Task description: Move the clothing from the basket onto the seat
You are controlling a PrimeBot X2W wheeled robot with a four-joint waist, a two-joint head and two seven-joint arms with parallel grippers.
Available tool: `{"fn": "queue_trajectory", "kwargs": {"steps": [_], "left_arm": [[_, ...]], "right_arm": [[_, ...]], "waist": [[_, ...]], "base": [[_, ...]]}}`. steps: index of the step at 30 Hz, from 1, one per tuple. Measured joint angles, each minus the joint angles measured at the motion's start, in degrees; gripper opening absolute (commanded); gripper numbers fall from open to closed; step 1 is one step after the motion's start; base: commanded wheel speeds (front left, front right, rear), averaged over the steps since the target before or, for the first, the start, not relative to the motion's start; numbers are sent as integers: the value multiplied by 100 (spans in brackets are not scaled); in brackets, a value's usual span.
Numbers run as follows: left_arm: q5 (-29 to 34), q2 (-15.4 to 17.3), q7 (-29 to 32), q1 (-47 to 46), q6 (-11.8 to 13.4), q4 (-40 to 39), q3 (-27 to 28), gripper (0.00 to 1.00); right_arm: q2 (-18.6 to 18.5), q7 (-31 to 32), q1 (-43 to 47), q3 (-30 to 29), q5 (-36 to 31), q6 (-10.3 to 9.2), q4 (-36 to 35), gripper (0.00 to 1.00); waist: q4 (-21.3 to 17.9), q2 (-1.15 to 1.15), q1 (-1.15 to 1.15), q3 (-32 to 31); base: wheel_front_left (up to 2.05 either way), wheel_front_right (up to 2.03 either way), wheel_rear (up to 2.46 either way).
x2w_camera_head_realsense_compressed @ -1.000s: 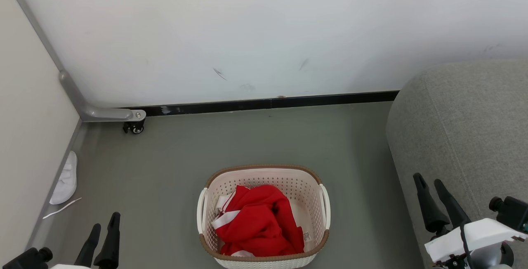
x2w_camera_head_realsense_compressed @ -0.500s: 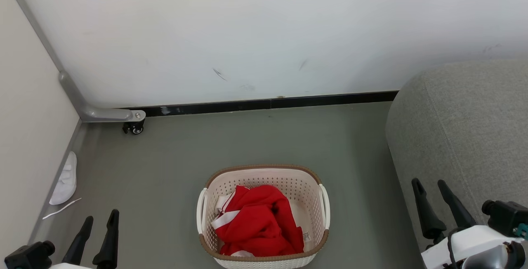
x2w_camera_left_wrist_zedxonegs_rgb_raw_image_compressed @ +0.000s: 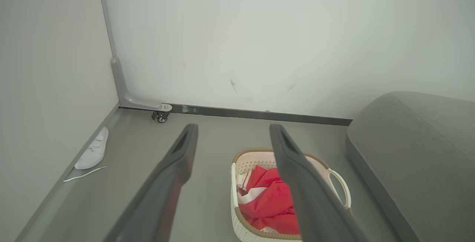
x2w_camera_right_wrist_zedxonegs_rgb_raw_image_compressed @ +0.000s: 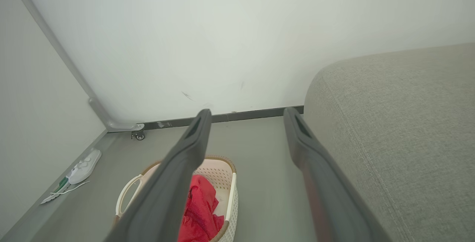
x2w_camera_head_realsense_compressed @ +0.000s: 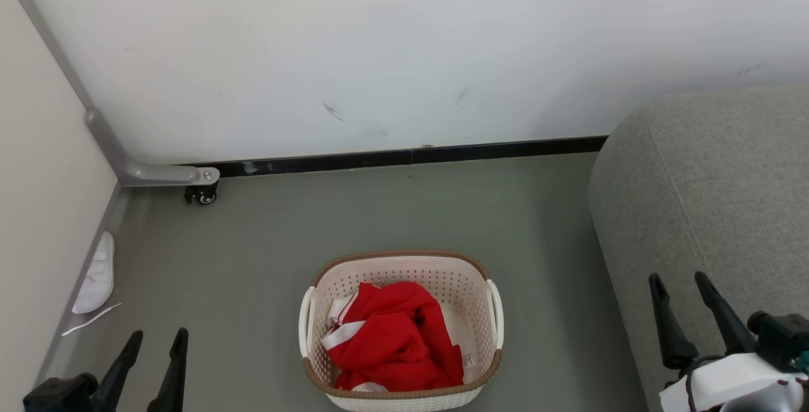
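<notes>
The clothing (x2w_camera_head_realsense_compressed: 393, 336) lies heaped in the basket (x2w_camera_head_realsense_compressed: 404, 255): bright red soft fabric, crumpled, with a white stripe showing on its left side and white trim at the near edge. It fills the left and middle of the basket, and a small white label (x2w_camera_head_realsense_compressed: 468, 359) shows in the bare right part. The basket is cream perforated plastic with a brown rim and a white handle on each side, and it stands on the grey floor (x2w_camera_head_realsense_compressed: 284, 229).

The seat (x2w_camera_head_realsense_compressed: 714, 197), a grey upholstered sofa with a rounded edge, rises just to the basket's right, with a strip of floor between them. Nothing stands above the heap.

My left pincer (x2w_camera_head_realsense_compressed: 159, 336) hangs at the lower left, spread wide and holding nothing. My right pincer (x2w_camera_head_realsense_compressed: 677, 280) is over the sofa's near edge, equally wide and bare.

Further out, a white shoe (x2w_camera_head_realsense_compressed: 95, 276) and a loose white lace (x2w_camera_head_realsense_compressed: 91, 319) lie along the left wall panel (x2w_camera_head_realsense_compressed: 38, 210). A small caster (x2w_camera_head_realsense_compressed: 201, 195) sits under a grey metal foot (x2w_camera_head_realsense_compressed: 158, 175) in the far corner, by the black skirting (x2w_camera_head_realsense_compressed: 411, 158).

Against a second ago, the right pincer sits lower and further right in the head view. The left one's fingers now stand further apart in that view. The camera has shifted slightly. The clothing and the basket lie as before.
</notes>
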Motion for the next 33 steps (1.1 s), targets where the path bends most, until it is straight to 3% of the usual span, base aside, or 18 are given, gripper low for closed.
{"fn": "queue_trajectory", "kwargs": {"steps": [12,33], "left_arm": [[753,24,-203,4,-4,-56,7,100],[795,-71,-207,99,-5,-97,75,100]], "right_arm": [[-4,-212,104,-9,-975,2,4,100],[2,-212,79,113,-984,2,21,100]], "waist": [[-8,0,-1,36],[82,0,-1,52]], "base": [[0,0,0],[0,0,0]]}}
